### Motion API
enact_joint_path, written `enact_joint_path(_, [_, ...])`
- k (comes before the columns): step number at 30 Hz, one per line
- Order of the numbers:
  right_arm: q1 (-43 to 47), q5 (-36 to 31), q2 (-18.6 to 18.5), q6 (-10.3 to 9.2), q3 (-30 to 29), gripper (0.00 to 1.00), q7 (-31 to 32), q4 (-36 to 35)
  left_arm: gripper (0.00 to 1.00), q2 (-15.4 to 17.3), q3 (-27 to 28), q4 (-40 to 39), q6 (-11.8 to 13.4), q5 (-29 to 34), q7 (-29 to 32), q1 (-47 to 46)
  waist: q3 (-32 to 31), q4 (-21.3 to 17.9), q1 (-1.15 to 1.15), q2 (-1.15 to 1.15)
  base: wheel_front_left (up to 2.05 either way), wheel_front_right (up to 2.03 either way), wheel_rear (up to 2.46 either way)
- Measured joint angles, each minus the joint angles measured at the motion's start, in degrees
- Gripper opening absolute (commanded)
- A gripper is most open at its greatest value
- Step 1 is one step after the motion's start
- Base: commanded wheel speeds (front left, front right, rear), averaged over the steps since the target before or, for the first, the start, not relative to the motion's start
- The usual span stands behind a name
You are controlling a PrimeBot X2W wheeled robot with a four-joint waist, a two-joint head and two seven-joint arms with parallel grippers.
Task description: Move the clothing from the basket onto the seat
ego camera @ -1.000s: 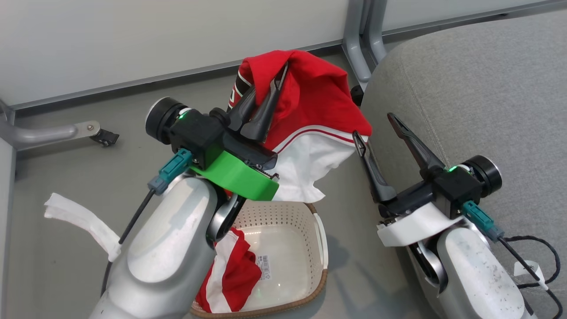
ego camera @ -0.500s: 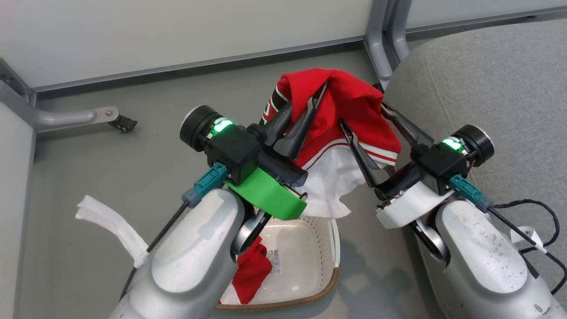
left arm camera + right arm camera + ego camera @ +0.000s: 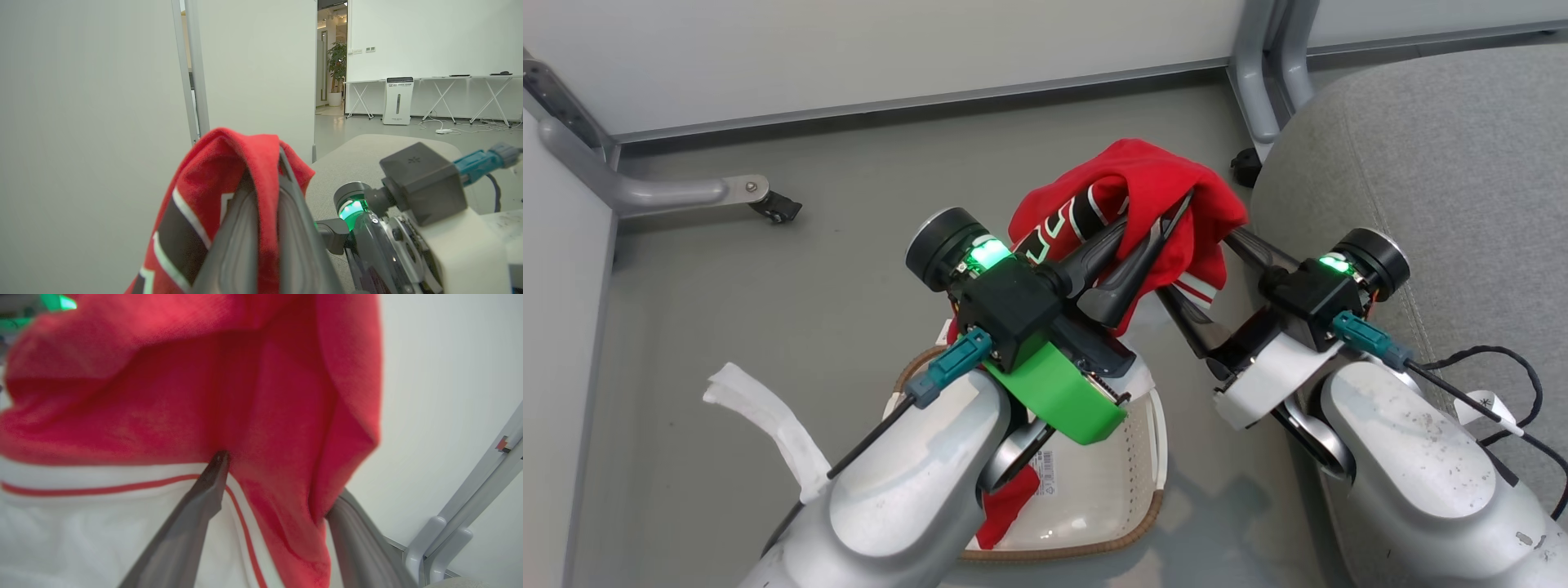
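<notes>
Grey floor (image 3: pixel 768 310) — basket (image 3: pixel 1147 457) standing on it, white fabric strip (image 3: pixel 776 425) to its left, seat (image 3: pixel 1421 163) alongside

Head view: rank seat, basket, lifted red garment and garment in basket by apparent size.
1. seat: largest, though cropped.
2-3. lifted red garment and basket: unsure; the garment hangs nearer the camera, and the basket is partly hidden behind the left arm.
4. garment in basket: only a small part shows.

The clothing (image 3: pixel 1152 175) is soft, matt red knit cloth; the basket (image 3: pixel 1141 465) glossy perforated plastic; the seat (image 3: pixel 1421 163) coarse grey woven fabric.
</notes>
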Motion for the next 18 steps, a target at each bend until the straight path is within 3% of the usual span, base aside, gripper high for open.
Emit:
enact_joint_path(1, [-0.1, 0.5, 0.0, 0.00, 0.3, 0.07, 0.0, 0.0, 0.00, 0.1, -0.2, 0.0, 0.0, -0.1, 0.0, 0.0, 0.0, 0.1, 0.00, 0.00, 0.00, 0.00, 0.00])
enact_joint_path(2, [-0.1, 1.1, 0.0, 0.00, 0.5, 0.00, 0.0, 0.1, 0.00, 0.2, -0.2, -0.1, 0.0, -0.1, 0.0, 0.0, 0.0, 0.2, 0.00, 0.00, 0.00, 0.00, 0.00])
enact_joint_path(18, [2.3, 3.2, 1.2, 0.00, -1.4, 0.00, 0.0, -0.4, 0.00, 0.8, 0.5, 1.7, 0.0, -0.3, 0.0, 0.3, 0.1, -0.2, 0.00, 0.00, 0.00, 0.00, 0.00])
